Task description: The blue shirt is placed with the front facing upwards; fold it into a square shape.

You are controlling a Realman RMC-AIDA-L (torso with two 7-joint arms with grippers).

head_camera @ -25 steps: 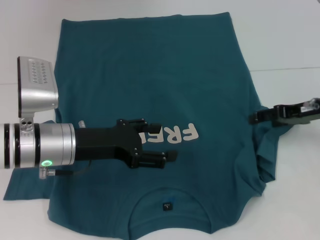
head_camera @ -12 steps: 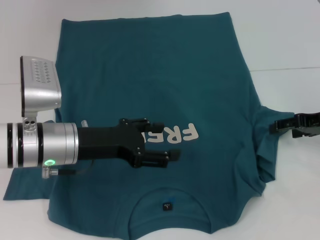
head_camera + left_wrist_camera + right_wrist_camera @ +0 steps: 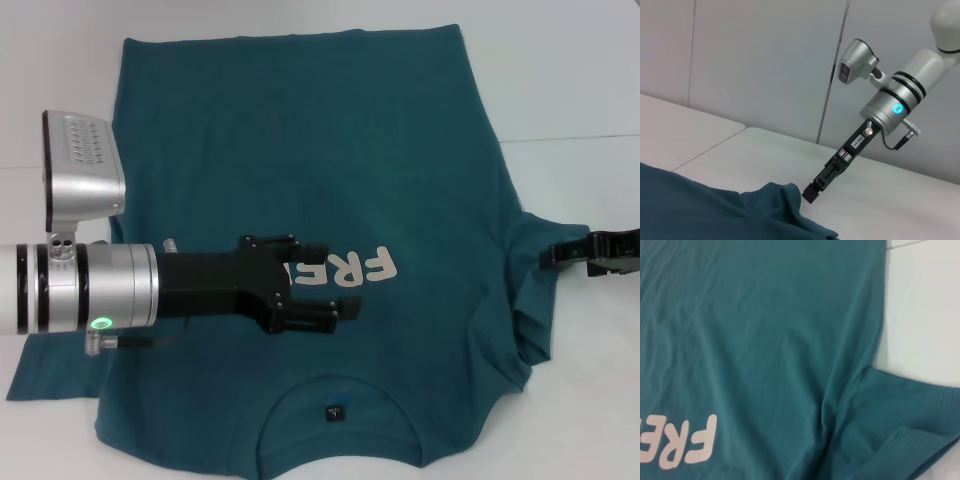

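Teal shirt (image 3: 320, 150) lies face up, its right sleeve rumpled. Right gripper (image 3: 556, 256) is at its outer edge, jaws unreadable; left gripper (image 3: 340, 285) hovers open, empty, mid-chest.

I see blue shirt (image 3: 765, 330) spread on white worktop (image 3: 925, 305), sleeve (image 3: 900, 425) bunched, hem possibly folded under. White lettering (image 3: 680, 440) partly cut off.

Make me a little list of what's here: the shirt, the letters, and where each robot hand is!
shirt: blue shirt lying flat on the white table, front up, collar nearest the robot
letters: white, partly hidden behind the left gripper
left gripper: open, over the chest
right gripper: at the right sleeve, which is bunched
fold: not yet square
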